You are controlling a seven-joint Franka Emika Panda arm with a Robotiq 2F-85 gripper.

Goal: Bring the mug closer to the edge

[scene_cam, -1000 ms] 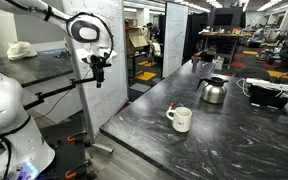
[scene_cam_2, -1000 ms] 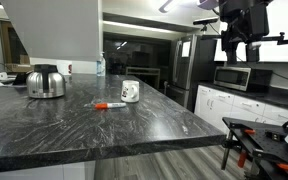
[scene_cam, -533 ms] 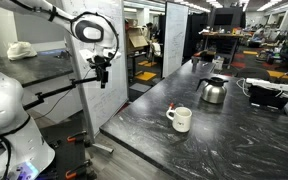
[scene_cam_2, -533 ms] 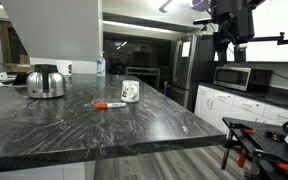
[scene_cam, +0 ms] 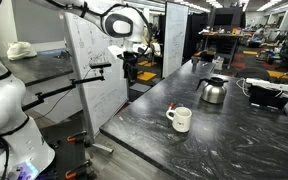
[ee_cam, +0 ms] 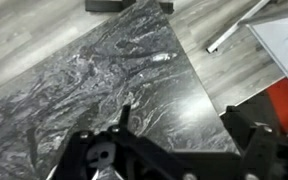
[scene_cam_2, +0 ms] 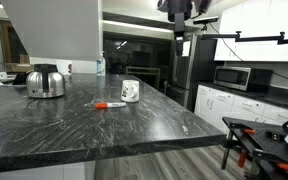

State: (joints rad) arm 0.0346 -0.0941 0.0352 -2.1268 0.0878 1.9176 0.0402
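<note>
The small white mug [scene_cam: 180, 119] stands on the dark marbled countertop, also seen in the other exterior view [scene_cam_2: 131, 91], set back from the counter's edge [scene_cam: 134, 152] [scene_cam_2: 114, 150]. My gripper [scene_cam: 129, 68] [scene_cam_2: 181, 40] hangs high in the air above the counter, near its corner, well apart from the mug. In the wrist view the gripper [ee_cam: 184, 125] is open and empty, looking down on a corner of the countertop [ee_cam: 104, 70] and the floor. The mug does not show in the wrist view.
A silver kettle [scene_cam: 214, 90] [scene_cam_2: 46, 82] stands farther back on the counter. A red marker [scene_cam_2: 109, 105] lies next to the mug. A black device with cables [scene_cam: 267, 95] sits at the far end. A whiteboard panel [scene_cam: 89, 60] stands beside the counter.
The arm has swung toward the counter: the gripper moved right in one exterior view and left in the other. The mug, kettle and marker have not moved.
</note>
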